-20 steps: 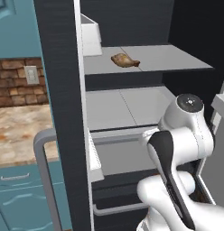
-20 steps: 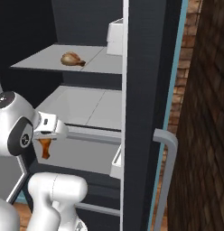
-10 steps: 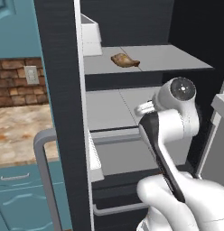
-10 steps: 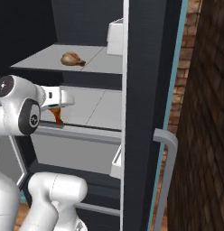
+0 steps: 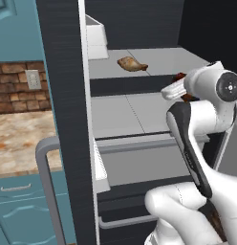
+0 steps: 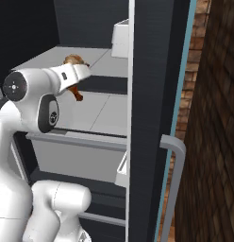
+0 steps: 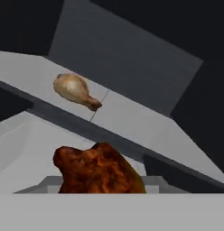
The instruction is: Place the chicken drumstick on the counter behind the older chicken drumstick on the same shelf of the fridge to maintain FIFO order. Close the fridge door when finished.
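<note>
The shelf (image 5: 154, 64), a flat pale grey slab spanning the inside of the fridge (image 6: 156, 71), lies just ahead of the hand and slightly above it. The older chicken drumstick (image 7: 75, 90) lies directly on it, beyond the hand and toward the shelf's middle, its thin bone end pointing sideways. A white box (image 5: 95, 34) is fixed to the inside of the open door.

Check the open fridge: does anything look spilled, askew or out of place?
Nothing stands out. The pale tan drumstick lies flat on the grey fridge shelf, and the gripper holds the dark reddish-brown drumstick in front of that shelf.
</note>
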Tool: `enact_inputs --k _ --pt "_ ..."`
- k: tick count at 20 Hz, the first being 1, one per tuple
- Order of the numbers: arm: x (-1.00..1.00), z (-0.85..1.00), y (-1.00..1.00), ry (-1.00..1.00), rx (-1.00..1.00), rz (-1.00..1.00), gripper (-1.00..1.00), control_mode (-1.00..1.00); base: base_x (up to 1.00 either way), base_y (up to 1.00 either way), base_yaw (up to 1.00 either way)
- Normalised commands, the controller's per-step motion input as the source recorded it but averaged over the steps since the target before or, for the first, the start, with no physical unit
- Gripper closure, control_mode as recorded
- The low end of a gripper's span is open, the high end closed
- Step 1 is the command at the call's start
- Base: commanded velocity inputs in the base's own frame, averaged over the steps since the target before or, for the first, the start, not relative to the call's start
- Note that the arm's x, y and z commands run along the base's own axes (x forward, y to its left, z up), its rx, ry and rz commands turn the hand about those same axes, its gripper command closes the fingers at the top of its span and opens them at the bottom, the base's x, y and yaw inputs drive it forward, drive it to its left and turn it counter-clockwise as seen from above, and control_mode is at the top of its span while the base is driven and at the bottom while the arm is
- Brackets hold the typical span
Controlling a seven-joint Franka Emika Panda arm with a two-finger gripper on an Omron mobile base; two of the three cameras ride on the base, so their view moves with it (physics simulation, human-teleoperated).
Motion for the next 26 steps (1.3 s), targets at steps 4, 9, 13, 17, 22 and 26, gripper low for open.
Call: enact_inputs --k 4,9,13,17,22,26 --pt "0.11 0.61 -0.27 -0.11 -0.22 0.03 1.00 -1.00 0.00 0.00 0.00" --pt "0.64 0.33 -0.04 -0.02 -0.12 0.09 1.00 -1.00 0.00 0.00 0.00" --pt "0.89 0.26 0.00 0.07 -0.02 0.09 1.00 -1.00 0.00 0.00 0.00" --pt "0.83 0.00 0.00 0.06 0.00 0.04 1.00 -1.00 0.00 0.00 0.00" --pt "0.76 0.00 0.01 0.10 -0.03 0.02 1.00 -1.00 0.00 0.00 0.00" --pt "0.73 0.00 0.07 0.12 -0.05 0.00 1.00 -1.00 0.00 0.00 0.00"
